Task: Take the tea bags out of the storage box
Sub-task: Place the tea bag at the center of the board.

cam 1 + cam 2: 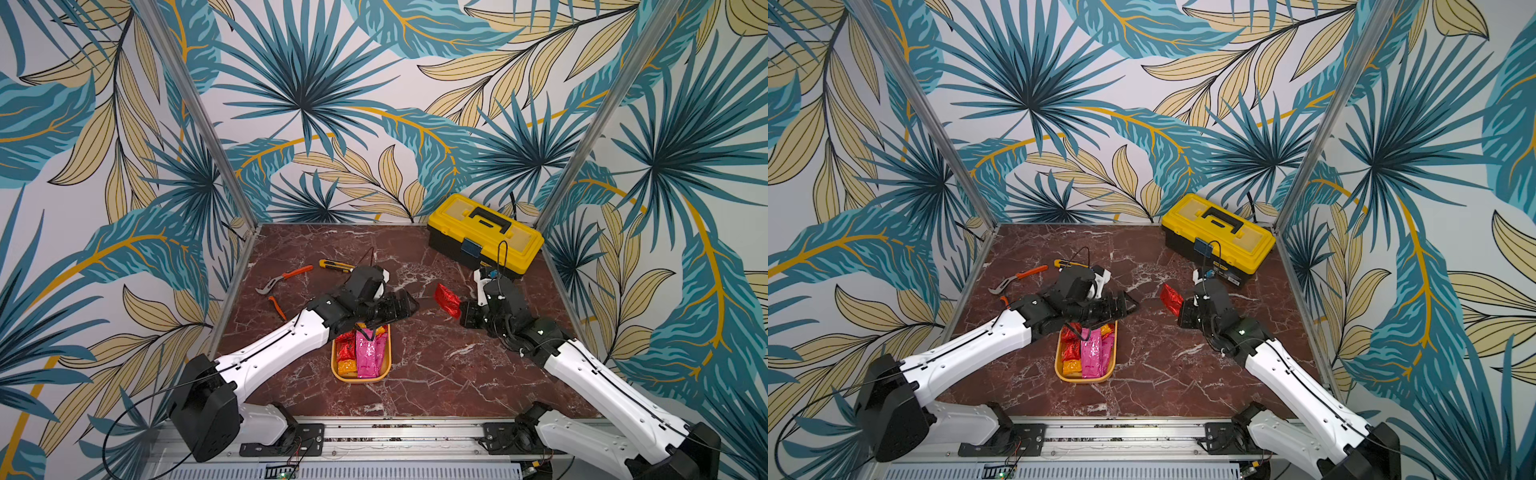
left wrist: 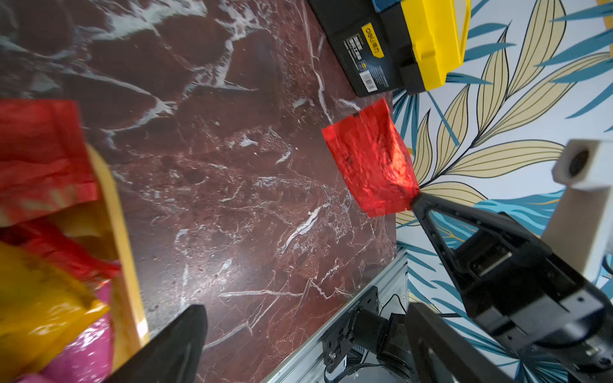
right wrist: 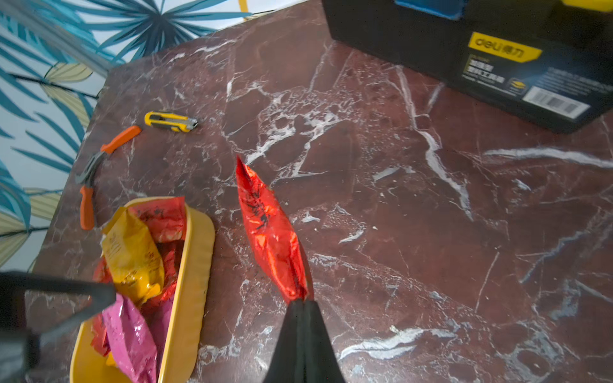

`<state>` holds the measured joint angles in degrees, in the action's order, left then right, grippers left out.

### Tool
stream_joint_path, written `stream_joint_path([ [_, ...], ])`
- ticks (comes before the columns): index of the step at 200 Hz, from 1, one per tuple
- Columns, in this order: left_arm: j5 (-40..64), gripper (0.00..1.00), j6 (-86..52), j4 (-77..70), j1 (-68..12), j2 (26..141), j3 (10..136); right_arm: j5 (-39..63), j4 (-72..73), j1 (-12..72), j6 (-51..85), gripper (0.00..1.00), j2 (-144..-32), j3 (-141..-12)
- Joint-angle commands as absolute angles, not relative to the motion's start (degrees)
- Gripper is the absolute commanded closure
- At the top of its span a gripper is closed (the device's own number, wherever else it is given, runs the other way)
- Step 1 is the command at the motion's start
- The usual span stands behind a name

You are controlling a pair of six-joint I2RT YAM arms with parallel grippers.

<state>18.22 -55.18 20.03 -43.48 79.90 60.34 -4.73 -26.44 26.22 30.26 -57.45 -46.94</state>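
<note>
Above the tabletop my right claw pinches a red tea bag clear of the storage box; my left claw hangs spread over the tabletop beside the box, ready.

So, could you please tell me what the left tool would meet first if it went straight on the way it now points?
Most likely the red tea bag pinched in the shut right tool; the open left tool points across at it, though their heights are unclear.

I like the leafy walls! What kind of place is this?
Probably a robot test booth, not a home: two robot arms mounted on a metal rail, leaf-printed panels boxing in a marble-look table, and a toolbox set out.
</note>
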Motion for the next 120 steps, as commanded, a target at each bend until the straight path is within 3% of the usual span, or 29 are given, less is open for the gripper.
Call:
stream_joint_path([
  [1,18.0,0.01,-56.6,16.1,-46.4,82.9,63.5,1.2,-23.2,22.0,34.6,1.00,-58.2,-43.9],
  [56,17.4,0.02,-57.7,13.4,-49.6,86.0,63.9,14.5,-10.7,12.4,41.4,1.00,-65.3,-39.7],
  [120,12.9,0.00,-54.5,21.9,-47.3,79.3,64.4,20.4,-0.7,10.4,45.4,1.00,-73.8,-38.8],
])
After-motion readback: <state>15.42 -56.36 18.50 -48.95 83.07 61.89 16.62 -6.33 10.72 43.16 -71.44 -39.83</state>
